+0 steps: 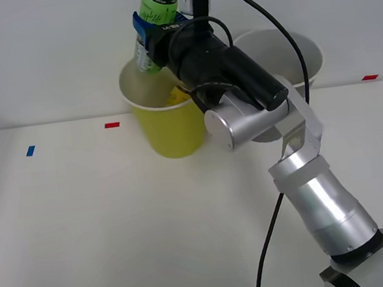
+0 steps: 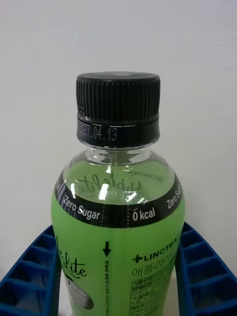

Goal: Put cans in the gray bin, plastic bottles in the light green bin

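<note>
My right gripper is opening around a clear plastic bottle with a black cap and a bright green label, held upright above the far rim of the light green bin. In the right wrist view the bottle stands between the blue ribbed fingers, which are on both its sides. Something yellow lies inside the light green bin, mostly hidden by the arm. The gray bin stands to the right behind the arm, its white inside showing. No cans are in view.
The two bins stand side by side at the table's far edge against a white wall. Red tape marks and a blue one lie on the white table. A black cable hangs beside the arm.
</note>
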